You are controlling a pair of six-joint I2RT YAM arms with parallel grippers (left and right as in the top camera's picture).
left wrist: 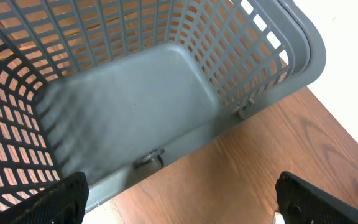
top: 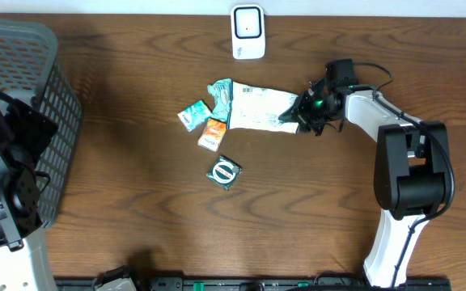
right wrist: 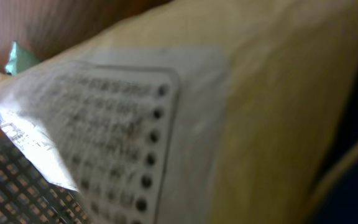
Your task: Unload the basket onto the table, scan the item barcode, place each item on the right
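The right gripper (top: 304, 113) was clamped shut on the end of a cream paper package with a white printed label (top: 257, 109), which lay on the table just below the white box-shaped barcode scanner (top: 247, 32). Far left of the scanner, the left gripper (left wrist: 182, 199) hung wide open over a grey plastic mesh basket (left wrist: 303, 50).

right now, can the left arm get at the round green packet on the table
Probably yes: the left gripper hangs open by the grey basket, and only the basket's side and bare table lie between it and the round green packet.
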